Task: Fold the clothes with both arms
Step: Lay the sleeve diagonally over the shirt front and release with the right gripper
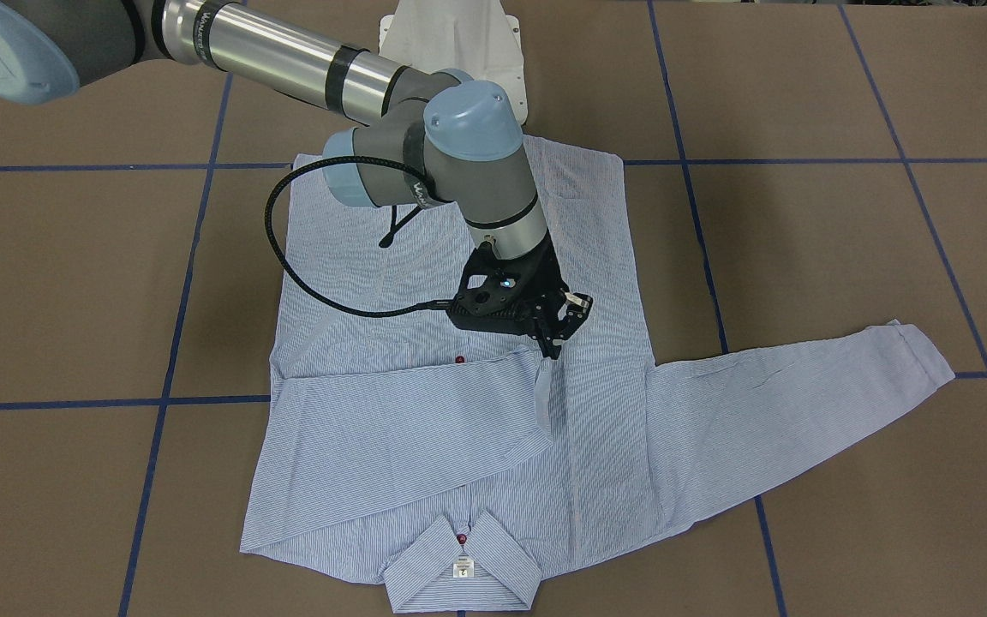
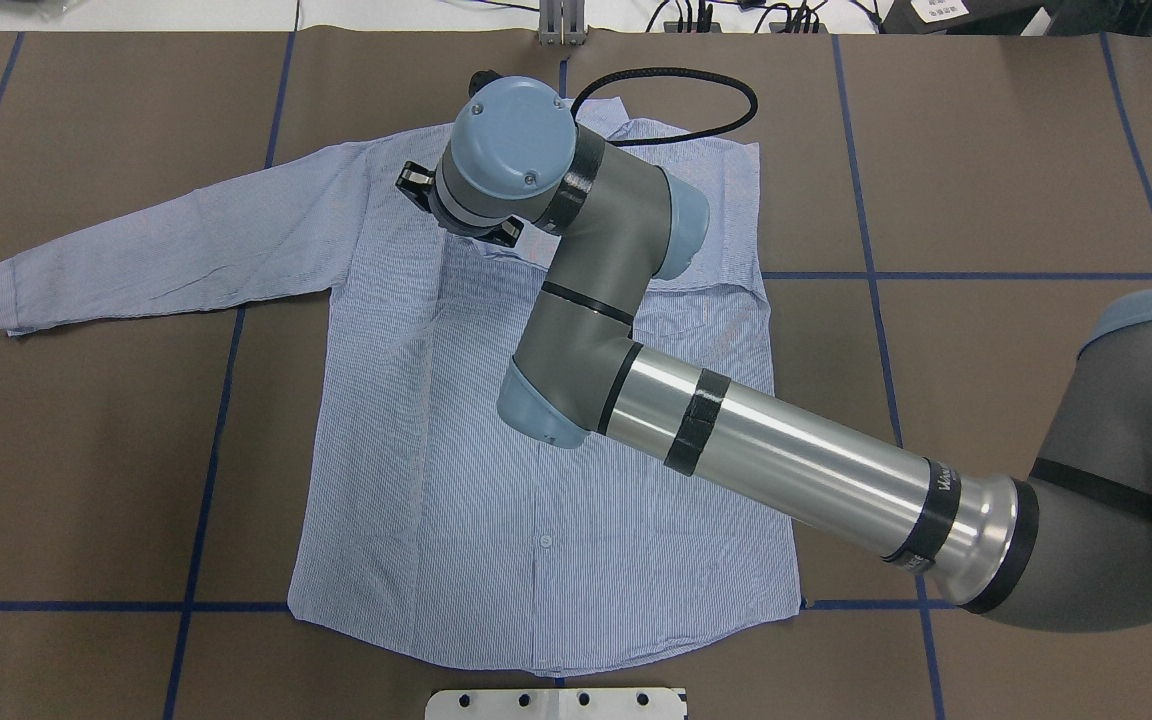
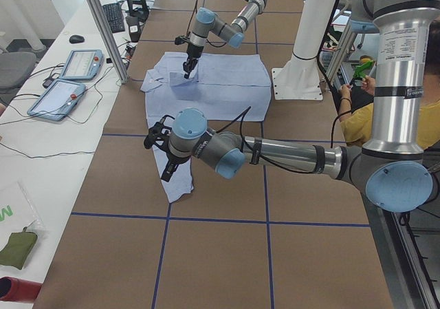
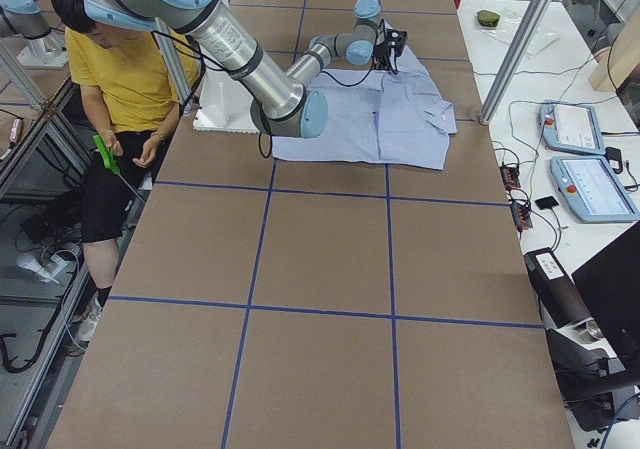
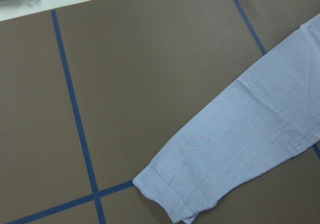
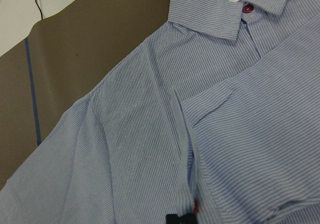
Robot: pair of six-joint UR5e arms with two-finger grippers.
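Now mid sleeve-fold: the shirt [image 1: 356, 257] lies flat on the table [image 1: 802, 214], and my right gripper [image 1: 553, 341], pinched closed on one cuff [image 1: 542, 398], holds that sleeve across its chest. Next, I judge, release and lift clear. My left gripper [image 3: 164, 171] hovers above the outstretched sleeve [image 1: 802, 386]; it is wide open.

shirt [image 1: 459, 446]: 1 lying
arms: 2 showing, right arm [image 1: 288, 60], left arm [image 3: 289, 156]
grippers: 2 showing, right gripper [image 1: 555, 343], left gripper [image 3: 166, 173]
red buttons [image 1: 459, 360] [image 1: 461, 538]: 2 showing
touch panels [image 3: 81, 65] [image 3: 56, 97]: 2 lying
person [image 4: 130, 79]: 1 sitting
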